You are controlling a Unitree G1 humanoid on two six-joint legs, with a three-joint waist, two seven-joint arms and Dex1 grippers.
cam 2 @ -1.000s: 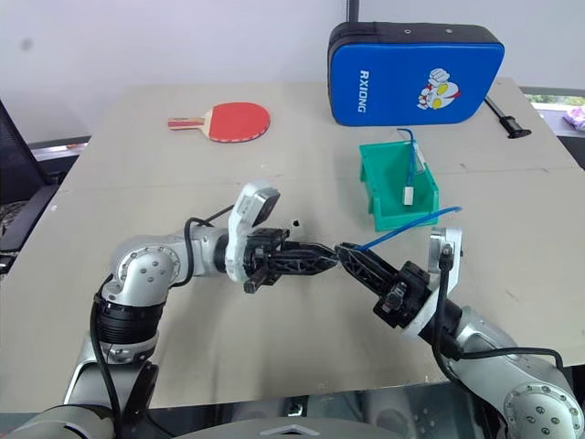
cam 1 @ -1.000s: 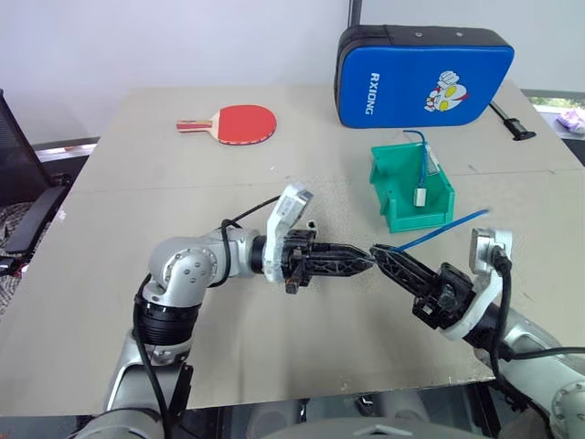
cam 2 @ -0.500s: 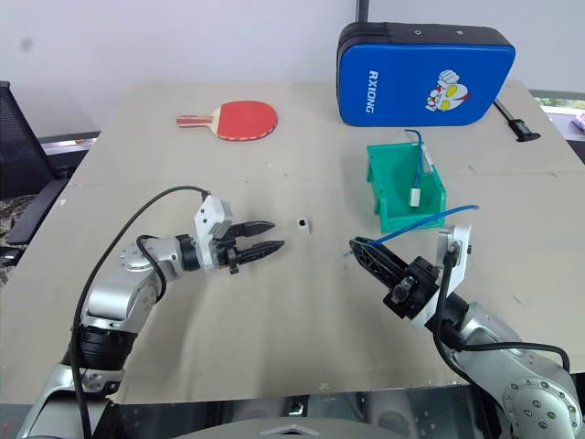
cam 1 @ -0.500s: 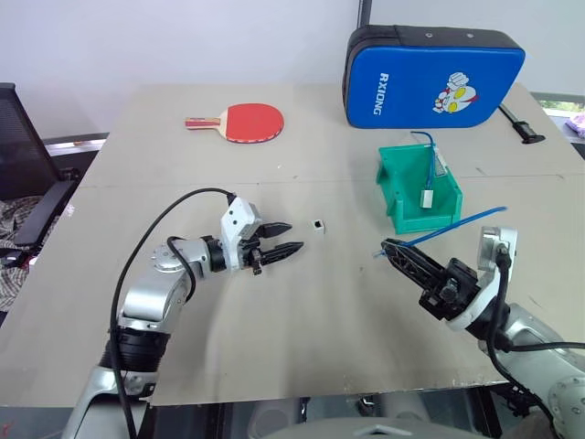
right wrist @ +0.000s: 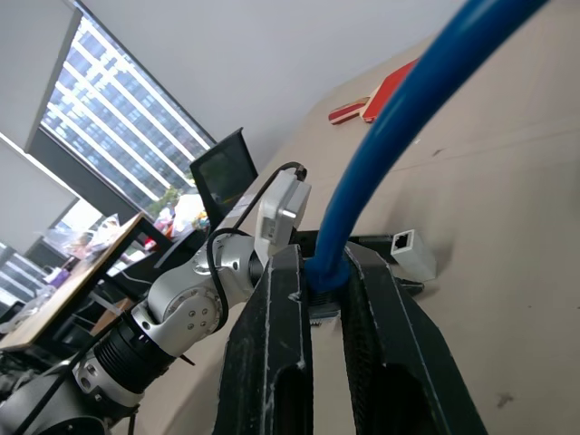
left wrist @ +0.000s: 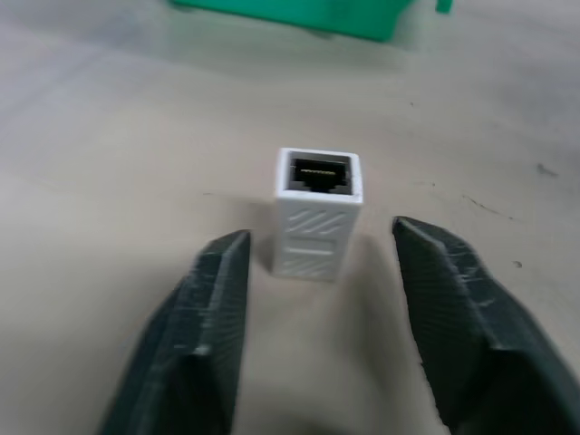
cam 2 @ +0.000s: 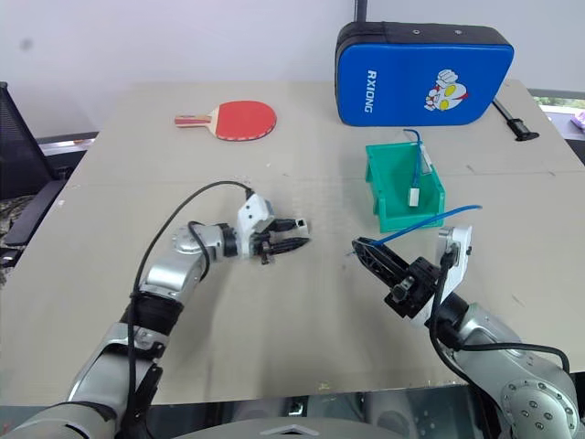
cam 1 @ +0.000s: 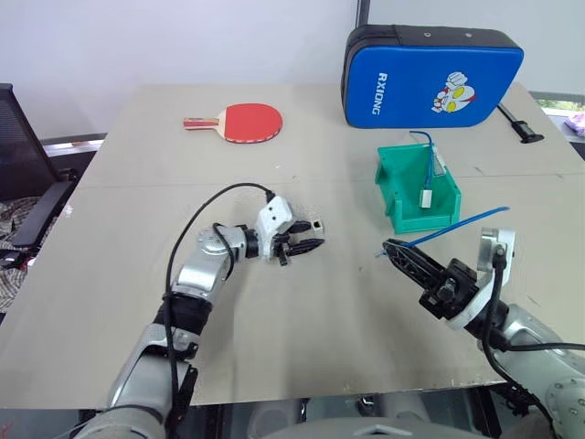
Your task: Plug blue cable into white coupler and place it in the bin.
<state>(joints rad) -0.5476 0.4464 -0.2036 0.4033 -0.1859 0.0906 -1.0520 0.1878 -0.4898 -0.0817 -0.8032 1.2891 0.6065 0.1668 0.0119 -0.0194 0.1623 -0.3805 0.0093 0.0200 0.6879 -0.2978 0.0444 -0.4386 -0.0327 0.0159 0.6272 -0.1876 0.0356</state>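
The right hand (cam 1: 393, 251) is raised low over the worktop (cam 1: 302, 320) at about 4 o'clock, clamped on the blue cable (cam 1: 457, 224), which trails toward 2 o'clock. The left hand (cam 1: 309, 245) is stretched level near centre, fingers parted around the white coupler (left wrist: 317, 213), its dark socket facing up; bare surface lies all round. The bin (cam 1: 416, 187) sits beyond at 1 o'clock.

From my remote seat, bare table (cam 1: 302, 338) lies open between my left gripper (cam 1: 311, 245) and right gripper (cam 1: 391, 249). The white coupler (left wrist: 317, 214) stands free on the surface, bare tabletop either side of it. Toward the far right corner, the bin (cam 1: 416, 189) and blue case (cam 1: 430, 75) block passage.
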